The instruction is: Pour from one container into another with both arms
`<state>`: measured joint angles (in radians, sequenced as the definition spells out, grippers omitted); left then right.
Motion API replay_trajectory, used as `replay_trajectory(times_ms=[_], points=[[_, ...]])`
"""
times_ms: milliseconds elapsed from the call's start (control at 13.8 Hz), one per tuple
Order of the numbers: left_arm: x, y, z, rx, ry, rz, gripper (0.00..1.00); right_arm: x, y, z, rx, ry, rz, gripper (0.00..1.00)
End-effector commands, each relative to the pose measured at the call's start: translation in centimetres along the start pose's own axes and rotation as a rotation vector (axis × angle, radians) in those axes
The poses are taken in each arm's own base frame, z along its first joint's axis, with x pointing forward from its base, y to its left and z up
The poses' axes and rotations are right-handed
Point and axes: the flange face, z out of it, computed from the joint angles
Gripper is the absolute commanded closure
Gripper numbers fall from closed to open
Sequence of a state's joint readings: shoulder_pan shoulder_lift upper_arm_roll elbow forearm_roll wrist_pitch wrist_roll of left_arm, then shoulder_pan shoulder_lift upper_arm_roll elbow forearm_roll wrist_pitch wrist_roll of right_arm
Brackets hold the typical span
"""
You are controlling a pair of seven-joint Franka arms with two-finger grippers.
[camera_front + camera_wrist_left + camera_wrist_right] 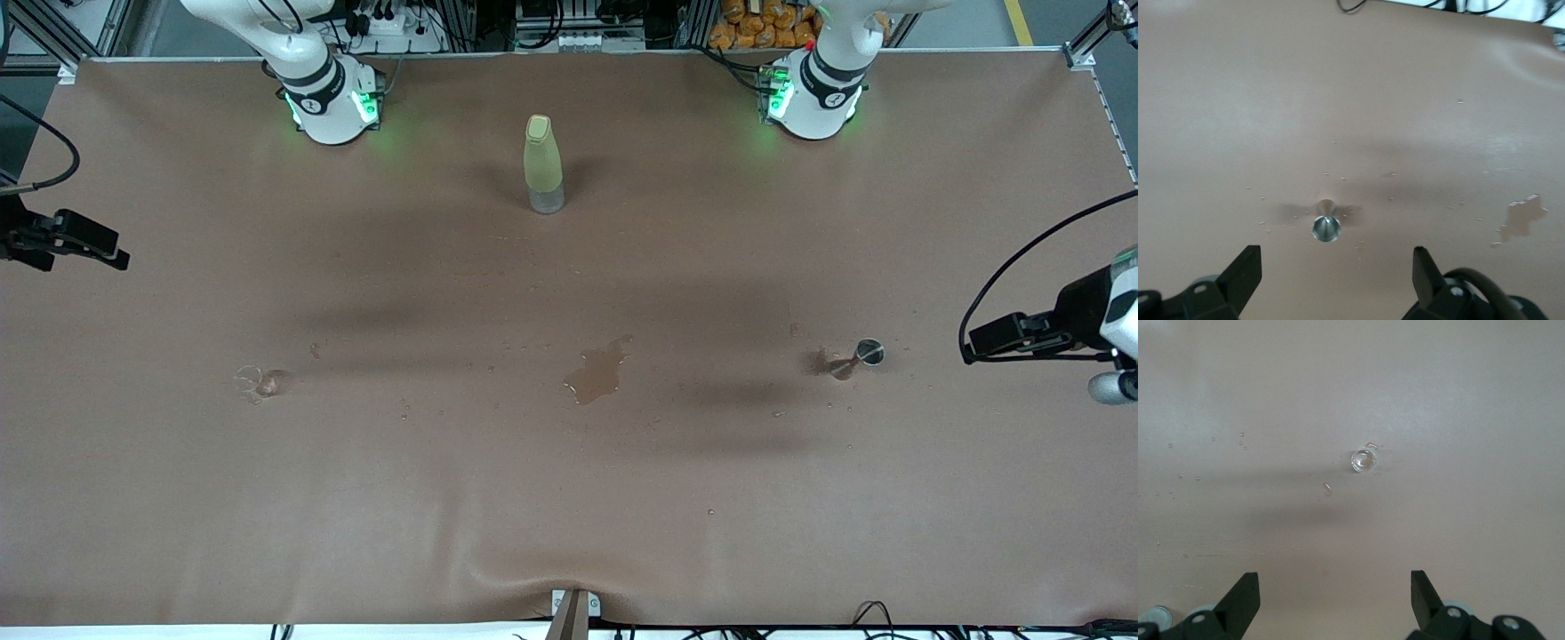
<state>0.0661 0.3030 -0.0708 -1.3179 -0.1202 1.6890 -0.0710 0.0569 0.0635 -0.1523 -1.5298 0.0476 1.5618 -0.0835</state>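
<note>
The left gripper (pixel 1331 267) is held with fingers spread and empty, raised over the left arm's end of the table (pixel 569 498). The metal cone cup (pixel 864 356) stands below it. The right gripper (pixel 1331 590) is likewise spread and empty, over the right arm's end, above the clear cup (pixel 256 382). A small puddle (pixel 597 373) is noted between the two cups. A yellow-green bottle (pixel 542 164) stands upright, farther from the front camera.
</note>
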Motion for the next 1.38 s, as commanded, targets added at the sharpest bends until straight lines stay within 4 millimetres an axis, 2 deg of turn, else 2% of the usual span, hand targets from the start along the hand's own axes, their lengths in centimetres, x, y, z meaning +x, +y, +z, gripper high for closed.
replay_trajectory(times_ms=[0, 145, 290, 435, 508, 653, 1161, 1306], points=[[-2.5, 0.3, -1.5, 0.016, 0.012, 0.001, 0.0, 0.0, -0.8, -0.1, 0.01, 0.0, 0.008, 0.0], [-3.8, 0.1, -1.4, 0.021, 0.045, -0.004, 0.0, 0.1, -0.8, -0.1, 0.01, 0.003, 0.006, 0.0], [-5.1, 0.1, 0.0, 0.027, 0.097, -0.004, 0.0, 0.1, -0.9, -0.1, 0.011, 0.004, 0.006, 0.0], [-5.3, 0.3, 0.8, 0.049, 0.091, 0.016, 0.0, 0.1, -0.7, 0.0, 0.011, 0.003, 0.003, 0.0], [-5.6, 0.5, 2.1, 0.098, 0.067, 0.042, 0.0, 0.1, -0.7, 0.0, 0.011, 0.003, 0.003, 0.0], [-6.0, 1.8, 3.3, 0.156, 0.055, 0.095, 0.0, 0.2, -0.8, 0.0, 0.011, 0.004, 0.002, 0.0], [-5.8, 2.2, 2.3, 0.146, 0.077, 0.095, 0.0, 0.1, -0.8, 0.0, 0.011, 0.003, 0.0, 0.0], [-5.8, 1.8, 1.0, 0.146, 0.087, 0.104, 0.0, 0.2, -0.9, 0.0, 0.011, 0.004, -0.001, 0.0]])
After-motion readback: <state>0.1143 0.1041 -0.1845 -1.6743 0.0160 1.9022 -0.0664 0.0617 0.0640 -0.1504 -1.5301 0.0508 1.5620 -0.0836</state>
